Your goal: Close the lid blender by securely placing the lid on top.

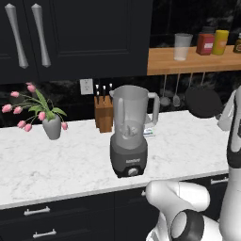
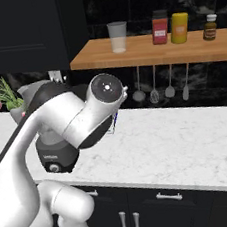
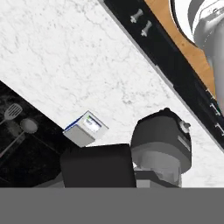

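The blender (image 1: 128, 141) stands on the white marble counter (image 1: 56, 164). Its translucent jar is open at the top and its dark grey base has a small front knob. To its right, level with the jar's top, the flat round black lid (image 1: 203, 101) hangs in the air, tilted with its face toward the camera. My gripper (image 1: 220, 114) holds the lid at its right edge; the fingers are hidden behind it. The hand view shows the lid (image 3: 97, 168) as a dark block at the bottom, beside the blender base (image 3: 162, 142). My arm hides most of the blender (image 2: 52, 155) in the right base view.
A knife block (image 1: 103, 113) and a small box (image 1: 149, 132) sit behind the blender, and a vase of pink tulips (image 1: 52, 124) stands to its left. The wooden shelf (image 1: 188, 61) above holds a glass cup (image 1: 182, 46) and jars. Utensils (image 2: 154, 88) hang below it.
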You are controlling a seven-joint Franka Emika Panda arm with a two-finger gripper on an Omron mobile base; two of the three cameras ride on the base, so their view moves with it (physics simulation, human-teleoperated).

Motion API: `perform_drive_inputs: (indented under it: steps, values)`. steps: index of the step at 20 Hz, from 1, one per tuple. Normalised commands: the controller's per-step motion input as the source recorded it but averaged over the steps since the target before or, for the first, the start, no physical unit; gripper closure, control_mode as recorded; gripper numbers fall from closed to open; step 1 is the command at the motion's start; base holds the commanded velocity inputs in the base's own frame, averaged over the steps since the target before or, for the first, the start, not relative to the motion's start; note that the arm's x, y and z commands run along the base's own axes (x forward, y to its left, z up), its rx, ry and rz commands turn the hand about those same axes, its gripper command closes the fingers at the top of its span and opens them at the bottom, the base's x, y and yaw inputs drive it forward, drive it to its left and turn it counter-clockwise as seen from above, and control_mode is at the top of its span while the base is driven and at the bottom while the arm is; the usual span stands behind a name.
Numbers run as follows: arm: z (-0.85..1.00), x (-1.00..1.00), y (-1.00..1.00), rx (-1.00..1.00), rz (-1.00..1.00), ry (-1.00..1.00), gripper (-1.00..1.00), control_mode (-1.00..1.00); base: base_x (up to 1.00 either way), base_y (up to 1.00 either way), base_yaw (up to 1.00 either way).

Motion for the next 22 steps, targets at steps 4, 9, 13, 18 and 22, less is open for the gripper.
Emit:
perform_drive_inputs:
  steps: [4,9,13,18,22]
  values:
    - [0.67,0.00,0.54,0.00,0.00,0.00,1.00,-1.00,0.00,0.00,0.00]
    - [0.57,0.00,0.48,0.00,0.00,0.00,1.00,-1.00,0.00,0.00,0.00]
    - [0.51,0.00,0.49,0.00,0.00,0.00,1.00,-1.00,0.00,0.00,0.00]
    - [0.11,0.05,0.48,0.00,0.00,0.07,1.00,-1.00,0.00,0.00,0.00]
    - [-0.04,0.20,0.38,0.00,0.00,0.09,1.00,-1.00,0.00,0.00,0.00]
